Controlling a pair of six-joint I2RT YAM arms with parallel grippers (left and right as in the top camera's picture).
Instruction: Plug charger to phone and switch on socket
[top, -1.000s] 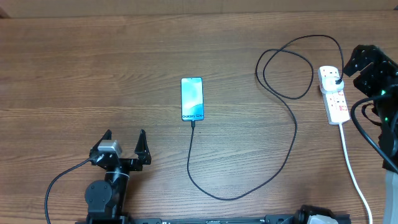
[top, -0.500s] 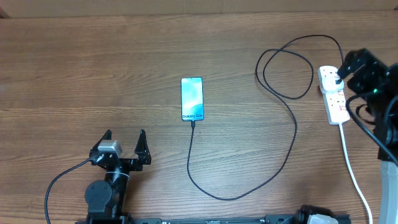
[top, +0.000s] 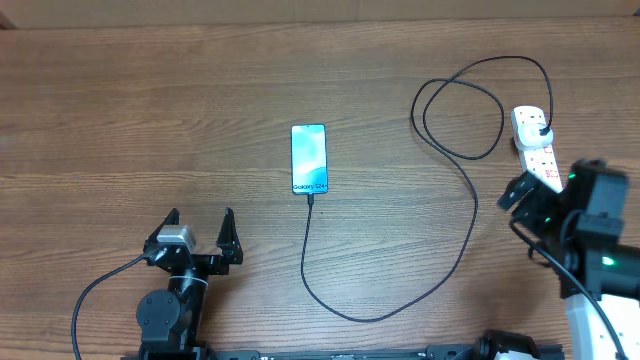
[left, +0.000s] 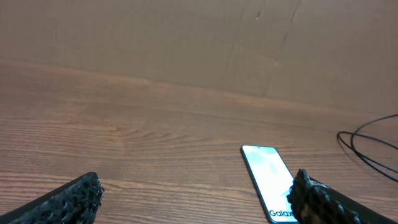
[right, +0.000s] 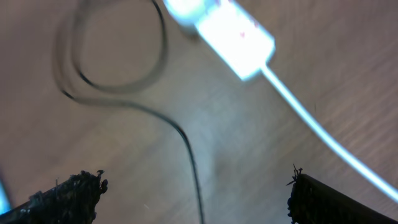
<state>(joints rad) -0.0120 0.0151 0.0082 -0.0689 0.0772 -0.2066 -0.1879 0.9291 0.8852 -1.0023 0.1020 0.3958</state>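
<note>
As far as I can judge from the overhead view, most of the job looks done; the charger (top: 304, 250) has its small tip at the near end of the phone (top: 309, 155), apparently seated, and its plug sits in the far outlet of the socket (top: 533, 148); the phone's screen glows blue, which hints at power, though I cannot make out the switch itself, so checking it is what I count as left. The phone lies flat, screen up, near the middle of the table (top: 150, 100), its long axis running from the rig toward the far edge, port end toward the rig; the socket lies at the right, nearly parallel but slightly slanted, its white cord (right: 323, 140) trailing toward the near edge. My left gripper (top: 200, 218) sits well apart from the phone, jaws spread, holding nothing; my right gripper (right: 194, 180) hangs just beside the socket's near end, jaws wide apart, empty.
</note>
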